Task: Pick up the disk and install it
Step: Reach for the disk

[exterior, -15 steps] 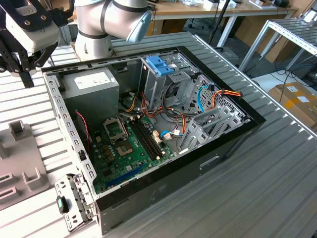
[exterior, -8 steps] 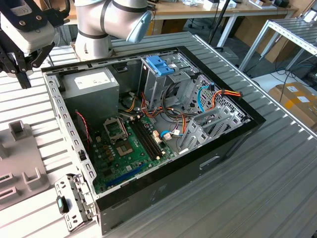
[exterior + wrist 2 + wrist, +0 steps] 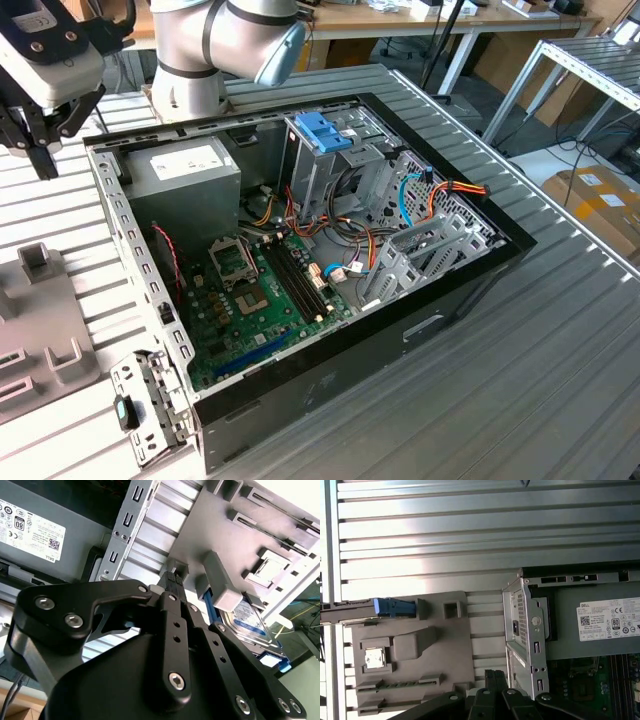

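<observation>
The disk [image 3: 248,623] stood on edge in a slot of the grey holder [image 3: 215,520]. Its blue rail [image 3: 394,608] showed in the first wrist view. That pose probably kept its flat sides free for a grasp from above. The tool [image 3: 171,578] hung over the gap between the holder and the case, clenched on nothing and touching neither, so the disk had not yet been picked up. In the exterior view, reckoned from the middle of the open computer case [image 3: 420,330] on the ribbed tabletop [image 3: 540,380], the holder lay at eight o'clock. The tool was at ten o'clock, outside the case rim. Inside the case, the power-supply box [image 3: 185,170] sat at ten o'clock. The light-blue latch [image 3: 325,130] stood raised at twelve, seemingly leaving the drive cage ready for the disk.
</observation>
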Motion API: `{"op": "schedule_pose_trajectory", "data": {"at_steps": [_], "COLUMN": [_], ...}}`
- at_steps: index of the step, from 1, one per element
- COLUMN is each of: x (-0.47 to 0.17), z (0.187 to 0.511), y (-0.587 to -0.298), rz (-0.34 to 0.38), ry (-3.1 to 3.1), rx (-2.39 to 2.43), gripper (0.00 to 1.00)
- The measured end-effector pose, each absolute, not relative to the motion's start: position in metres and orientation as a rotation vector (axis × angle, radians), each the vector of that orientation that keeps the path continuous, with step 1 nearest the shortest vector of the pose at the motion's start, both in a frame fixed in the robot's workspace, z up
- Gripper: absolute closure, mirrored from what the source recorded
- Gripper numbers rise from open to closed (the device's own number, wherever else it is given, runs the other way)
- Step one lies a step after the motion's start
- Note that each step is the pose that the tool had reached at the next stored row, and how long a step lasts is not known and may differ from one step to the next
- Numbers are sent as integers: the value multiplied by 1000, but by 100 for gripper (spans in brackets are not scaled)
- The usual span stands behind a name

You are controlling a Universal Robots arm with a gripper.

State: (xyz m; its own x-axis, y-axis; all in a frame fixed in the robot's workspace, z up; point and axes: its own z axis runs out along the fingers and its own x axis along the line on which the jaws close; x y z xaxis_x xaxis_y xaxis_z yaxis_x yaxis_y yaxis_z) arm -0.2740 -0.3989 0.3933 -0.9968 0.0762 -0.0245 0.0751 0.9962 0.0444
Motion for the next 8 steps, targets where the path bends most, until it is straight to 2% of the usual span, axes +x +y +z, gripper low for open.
{"op": "schedule_pose_trajectory", "data": {"at_steps": [8], "x": [-280], "z": [393], "y": [-399], "rz": [68], "ry": [3112], "rx": [118], "gripper": [89]}}
